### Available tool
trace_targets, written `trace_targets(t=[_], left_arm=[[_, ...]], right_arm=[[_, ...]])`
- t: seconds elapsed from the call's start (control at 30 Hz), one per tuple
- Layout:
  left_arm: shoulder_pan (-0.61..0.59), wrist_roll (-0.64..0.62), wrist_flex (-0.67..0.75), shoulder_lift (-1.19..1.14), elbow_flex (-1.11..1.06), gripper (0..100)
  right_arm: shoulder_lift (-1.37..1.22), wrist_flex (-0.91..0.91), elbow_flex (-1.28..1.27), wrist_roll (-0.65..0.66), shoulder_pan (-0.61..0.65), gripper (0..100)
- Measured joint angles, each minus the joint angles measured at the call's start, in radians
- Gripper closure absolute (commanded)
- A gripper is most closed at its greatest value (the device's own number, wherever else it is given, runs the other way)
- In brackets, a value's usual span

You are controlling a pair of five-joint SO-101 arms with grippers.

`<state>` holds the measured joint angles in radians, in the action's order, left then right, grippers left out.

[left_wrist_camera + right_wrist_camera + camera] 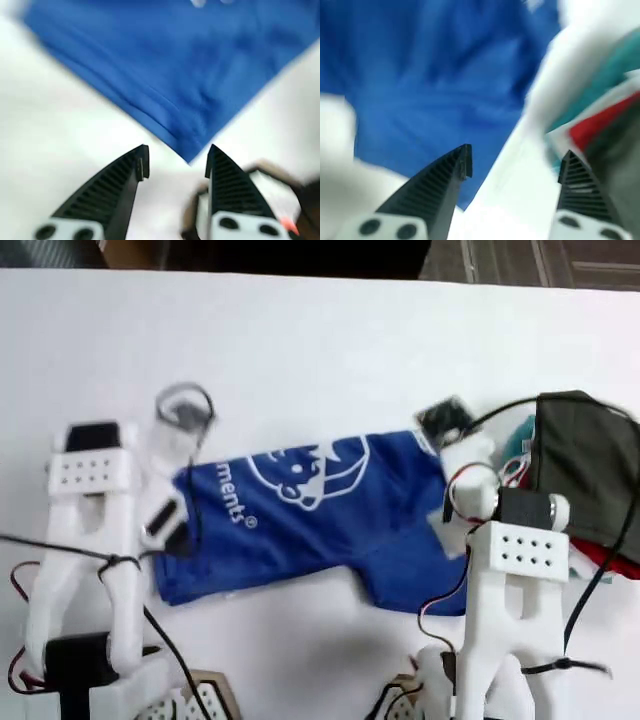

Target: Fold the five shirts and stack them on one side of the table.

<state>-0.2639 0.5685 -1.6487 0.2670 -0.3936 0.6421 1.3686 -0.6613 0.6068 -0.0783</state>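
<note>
Nearest, two robot arms flank a blue shirt (pixel 320 510) lying half-folded across the white table (pixel 300 340). The left gripper (pixel 175 160) hovers at the shirt's left corner, fingers spread and empty, seemingly ready to pinch it. The right gripper (pixel 517 160), also spread, sits at the shirt's right edge. Just beyond that edge lies a pile of other shirts (pixel 580 460).

The white table (pixel 320 330) is carrying a blue shirt (pixel 330 515), lying flattened at its centre, and a pile of shirts (pixel 582 460), a dark one uppermost, sitting at its right side.
</note>
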Motion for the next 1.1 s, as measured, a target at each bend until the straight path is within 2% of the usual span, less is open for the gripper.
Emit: trace_targets(t=[0.07,0.17,0.2,0.27,0.33,0.5,0.6,0.8,1.1], left_arm=[[-0.005,-0.021,0.0,-0.003,0.095,79],[0.006,-0.061,0.025,-0.063,0.141,81],[0.014,-0.078,0.038,-0.1,0.147,84],[0.032,-0.117,0.072,-0.195,0.157,90],[0.044,-0.153,0.118,-0.296,0.157,95],[0.054,-0.186,0.235,-0.5,0.175,88],[0.049,-0.189,0.258,-0.591,0.23,84],[-0.003,-0.189,0.255,-0.741,0.347,84],[-0.089,-0.175,0.14,-0.89,0.525,84]], right_arm=[[0.0,-0.037,0.049,-0.055,0.002,77.2],[-0.002,-0.118,0.061,-0.1,0.037,96.1],[-0.012,-0.143,0.066,-0.107,0.051,99.3],[-0.058,-0.198,0.068,-0.126,0.077,95.4],[-0.127,-0.261,0.069,-0.133,0.092,98.1],[-0.374,-0.407,0.13,-0.137,0.095,97.6],[-0.549,-0.44,0.224,-0.137,0.095,97.6],[-0.885,-0.425,0.466,-0.137,0.094,97.5],[-1.227,-0.288,0.839,-0.137,0.035,97.5]])
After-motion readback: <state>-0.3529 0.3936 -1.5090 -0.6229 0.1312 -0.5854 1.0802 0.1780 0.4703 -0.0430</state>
